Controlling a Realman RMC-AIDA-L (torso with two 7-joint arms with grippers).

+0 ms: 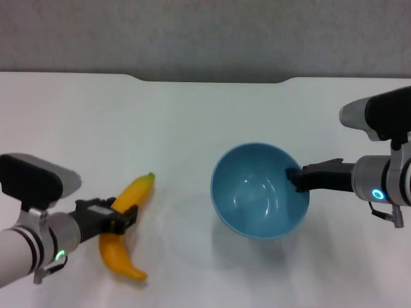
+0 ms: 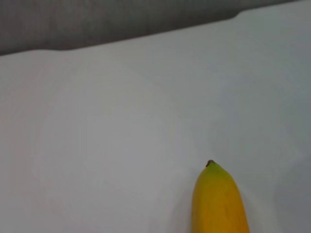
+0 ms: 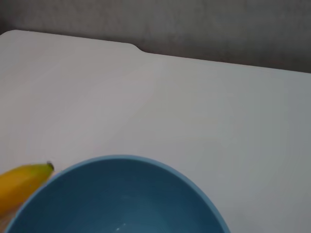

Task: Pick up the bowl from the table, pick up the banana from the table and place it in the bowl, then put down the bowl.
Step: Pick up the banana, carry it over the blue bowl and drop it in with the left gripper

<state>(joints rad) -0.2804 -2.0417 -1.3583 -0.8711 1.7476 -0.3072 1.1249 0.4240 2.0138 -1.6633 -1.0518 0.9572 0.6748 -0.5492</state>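
The light blue bowl is at the middle right, tilted, with its glossy inside facing me. My right gripper is shut on its right rim and holds it a little above the table. The bowl's rim also shows in the right wrist view. The yellow-orange banana lies at the front left, its green stem tip pointing away from me. My left gripper is closed around the banana's middle, low over the table. The banana's tip shows in the left wrist view and in the right wrist view.
The white tabletop has a shallow cut-out along its far edge, with a grey wall behind it. Bare table lies between the banana and the bowl.
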